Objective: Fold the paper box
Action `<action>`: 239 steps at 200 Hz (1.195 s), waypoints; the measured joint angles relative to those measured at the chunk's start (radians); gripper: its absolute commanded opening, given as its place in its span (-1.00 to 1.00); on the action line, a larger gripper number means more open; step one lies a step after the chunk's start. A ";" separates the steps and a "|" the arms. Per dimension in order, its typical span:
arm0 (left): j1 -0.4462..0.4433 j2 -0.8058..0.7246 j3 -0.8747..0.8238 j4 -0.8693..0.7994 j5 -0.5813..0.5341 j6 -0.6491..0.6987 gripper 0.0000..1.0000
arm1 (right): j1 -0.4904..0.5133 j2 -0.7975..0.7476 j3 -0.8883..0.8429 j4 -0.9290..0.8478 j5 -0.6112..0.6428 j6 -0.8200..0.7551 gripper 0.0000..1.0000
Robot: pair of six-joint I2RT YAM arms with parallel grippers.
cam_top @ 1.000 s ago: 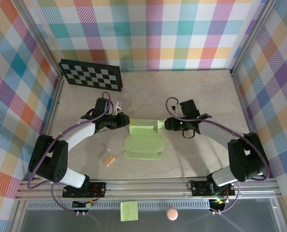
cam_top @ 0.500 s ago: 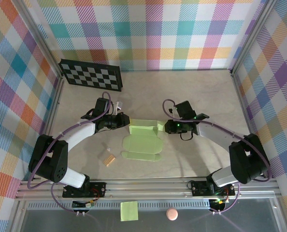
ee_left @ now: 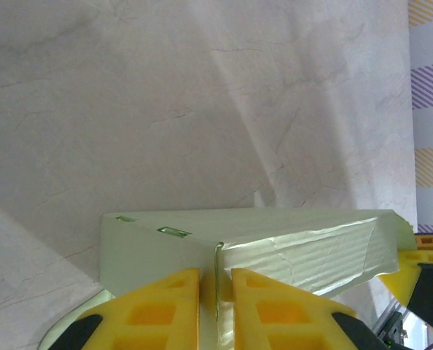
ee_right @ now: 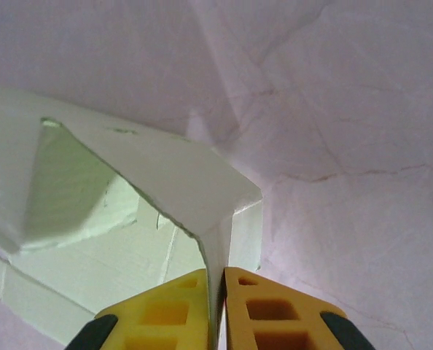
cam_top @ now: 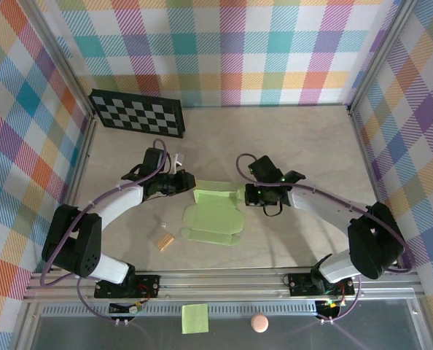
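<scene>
Midway across the pale table (cam_top: 311, 146) lay the paper box (cam_top: 215, 215), a single sheet of lime-green card, partly raised. Its far strip stood up as a low wall, and the rounded flaps nearer me lay flat. From above, both ends of that wall were hidden under the grippers' dark bodies, so the grip could not be read there.

The left gripper (cam_top: 189, 182) met the wall's left end. Its wrist camera showed two yellow fingers (ee_left: 154, 306) pressed close on a thin upright edge of card, their lower parts cut off by the frame. The right gripper (cam_top: 246, 195) met the right end. Its camera showed two yellow fingers (ee_right: 264, 306) pinching a folded corner flap.

One checkerboard (cam_top: 136, 112) sat at the far left. One tiny tan block (cam_top: 163, 239) lay left of the box, apart from it, with a small speck (cam_top: 162, 221) near it too faint to identify. One yellow-green sticky note (cam_top: 194, 318) and one pink ball (cam_top: 259, 322) rested on the front ledge (cam_top: 311, 310).
</scene>
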State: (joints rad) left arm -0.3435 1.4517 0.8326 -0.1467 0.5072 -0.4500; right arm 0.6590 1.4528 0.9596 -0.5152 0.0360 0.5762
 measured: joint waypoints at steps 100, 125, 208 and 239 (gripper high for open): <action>-0.041 -0.123 -0.090 -0.176 0.111 0.018 0.07 | -0.010 0.340 0.358 -0.001 -0.041 -0.228 -0.73; -0.050 -0.132 -0.105 -0.174 0.151 0.011 0.13 | -0.010 0.389 0.414 0.000 -0.090 -0.314 -0.73; -0.052 -0.096 -0.084 -0.130 0.162 -0.017 0.25 | -0.010 0.439 0.451 0.006 -0.206 -0.424 -0.72; -0.052 -0.074 -0.068 -0.086 0.143 -0.036 0.26 | -0.010 0.439 0.451 0.005 -0.206 -0.424 -0.71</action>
State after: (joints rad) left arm -0.3954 1.3773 0.7643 -0.2325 0.6498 -0.4862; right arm 0.6495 1.8919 1.4109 -0.5102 -0.1703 0.1520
